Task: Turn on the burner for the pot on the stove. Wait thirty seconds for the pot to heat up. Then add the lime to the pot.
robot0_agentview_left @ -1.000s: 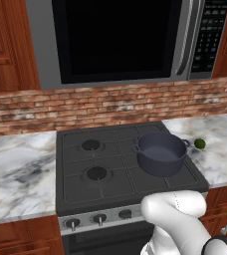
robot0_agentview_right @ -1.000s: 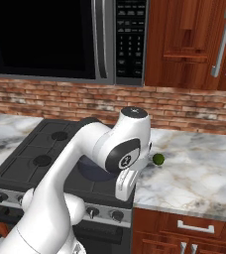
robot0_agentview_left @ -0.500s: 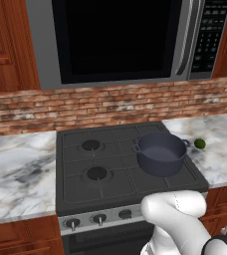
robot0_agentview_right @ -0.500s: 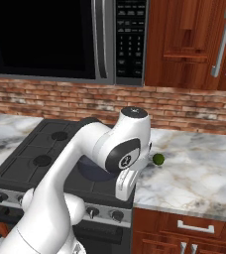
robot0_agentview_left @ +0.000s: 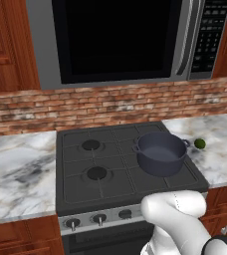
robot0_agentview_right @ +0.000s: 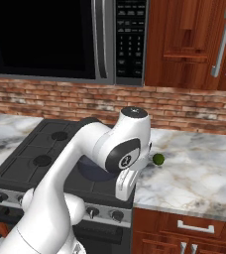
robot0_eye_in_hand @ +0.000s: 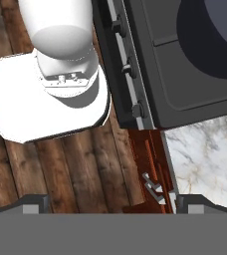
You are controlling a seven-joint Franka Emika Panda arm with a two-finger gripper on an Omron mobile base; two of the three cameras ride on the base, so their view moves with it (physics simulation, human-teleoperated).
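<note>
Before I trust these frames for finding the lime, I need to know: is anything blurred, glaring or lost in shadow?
Left base view: even light, no glare, the small round bright green lime crisp beside the deep dark blue-grey metal pot. Right base view: equally sharp, though the white arm covers most of the pot. Hand view: soft shadow on the wooden floor, no blur.

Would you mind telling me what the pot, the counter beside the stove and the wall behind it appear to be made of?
The pot looks like metal with a dull blue-grey finish: smooth walls, thin rim, faint sheen. The counter looks like polished marble, white with grey veining, though it may be an imitation. The wall looks like matte red-brown brick with pale mortar lines.
</note>
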